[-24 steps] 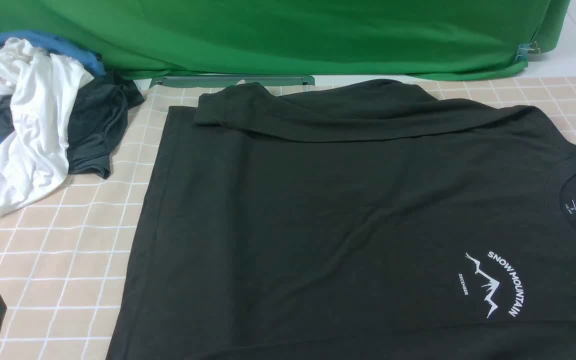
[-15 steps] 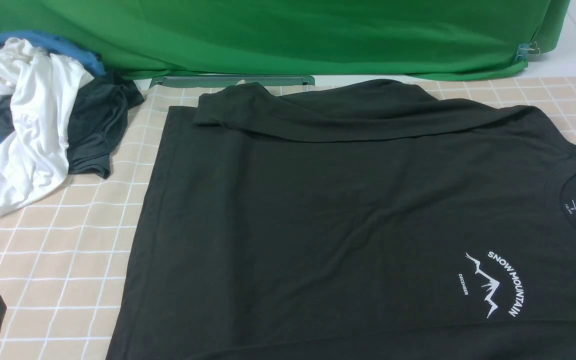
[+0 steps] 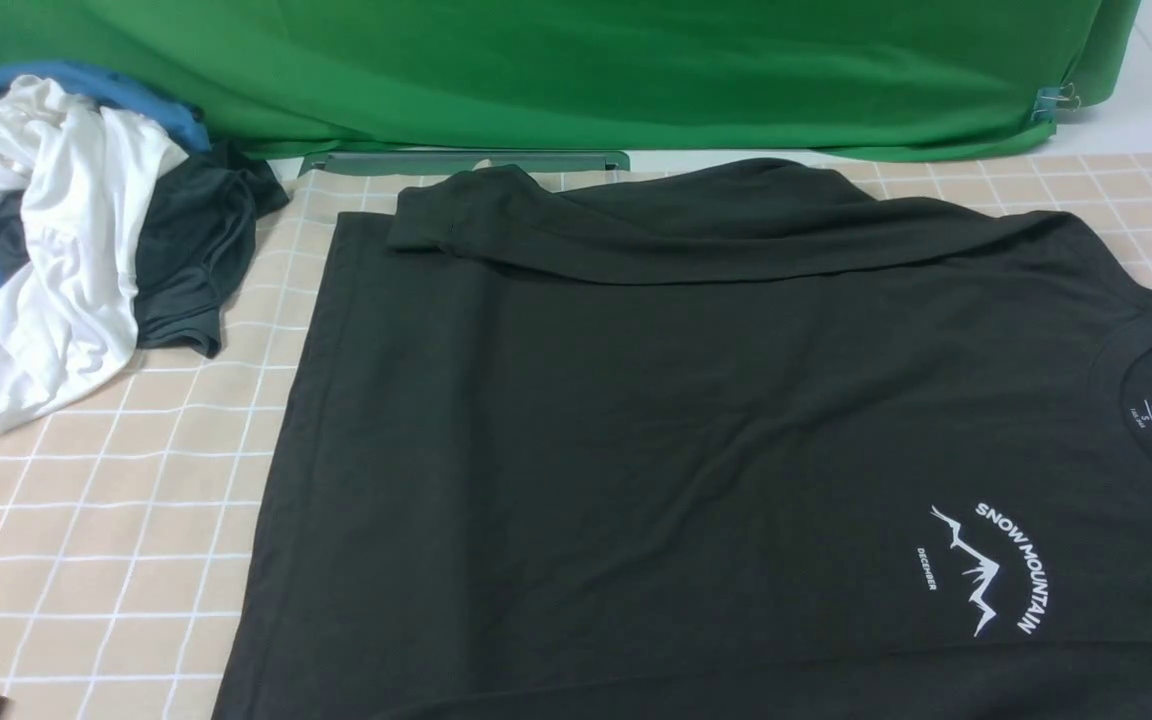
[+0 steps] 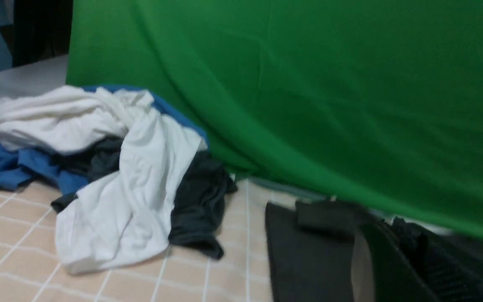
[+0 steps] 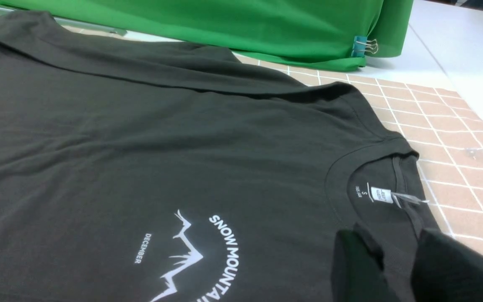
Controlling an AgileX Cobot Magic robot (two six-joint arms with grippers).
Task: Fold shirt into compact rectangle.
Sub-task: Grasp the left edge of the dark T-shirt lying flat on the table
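Front: shirt (image 3: 696, 430) lies flat, far sleeve folded inward. Left wrist: left gripper (image 4: 409, 251), fingers pressed together, shirt's hem on the table beyond them. Right wrist: right gripper (image 5: 392, 256), fingers apart, collar-side cloth flat beyond them; grip empty.

This looks like a staged recording station in a lab or studio, not a home. A green backdrop cloth (image 3: 586, 70) hangs along the far side, held by a binder clip (image 3: 1056, 98) at far right. A beige checked tablecloth (image 3: 116, 500) covers the bench, with a heap of spare clothes (image 3: 66, 250) far left and a shirt (image 3: 686, 430) laid flat.
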